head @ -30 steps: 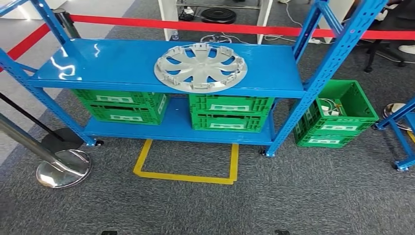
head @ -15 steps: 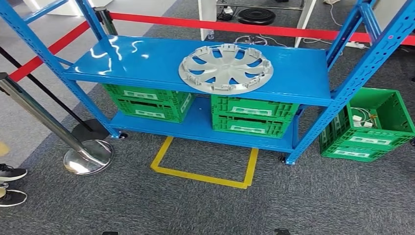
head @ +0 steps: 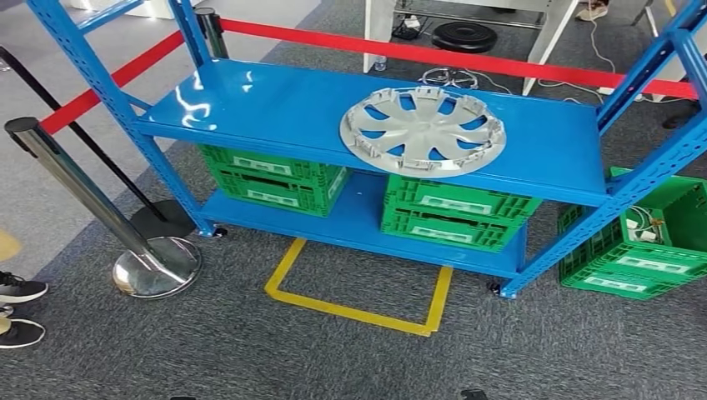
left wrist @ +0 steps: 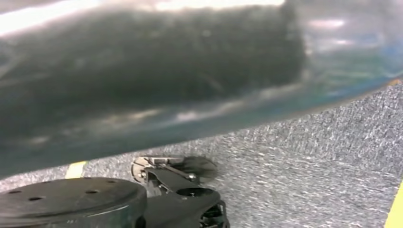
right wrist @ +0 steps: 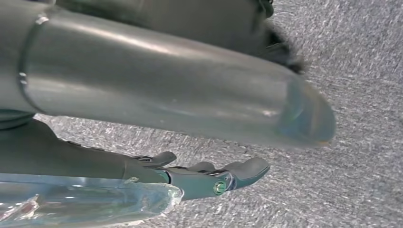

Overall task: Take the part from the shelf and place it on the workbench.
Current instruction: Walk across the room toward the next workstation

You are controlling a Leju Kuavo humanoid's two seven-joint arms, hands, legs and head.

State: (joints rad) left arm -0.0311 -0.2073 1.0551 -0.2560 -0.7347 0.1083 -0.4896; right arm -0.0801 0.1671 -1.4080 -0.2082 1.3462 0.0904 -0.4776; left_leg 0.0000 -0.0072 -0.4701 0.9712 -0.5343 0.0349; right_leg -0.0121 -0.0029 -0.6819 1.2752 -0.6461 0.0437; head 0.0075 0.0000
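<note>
The whole picture had slid sideways between the earlier head views and this one, so the camera had turned, not the things; the approach was not finished and no grasp had begun. The hubcap (head: 423, 131), a silver disc with curved spokes, lay flat on the blue shelf (head: 275, 104), well apart from the right hand (right wrist: 209, 178), which hung empty over the carpet, fingers loosely apart. I cannot tell the left hand's state.

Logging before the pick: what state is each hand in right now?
Left hand: cannot be told; its wrist view is a blur above grey carpet.
Right hand: open, fingers extended over the carpet, holding nothing.
</note>
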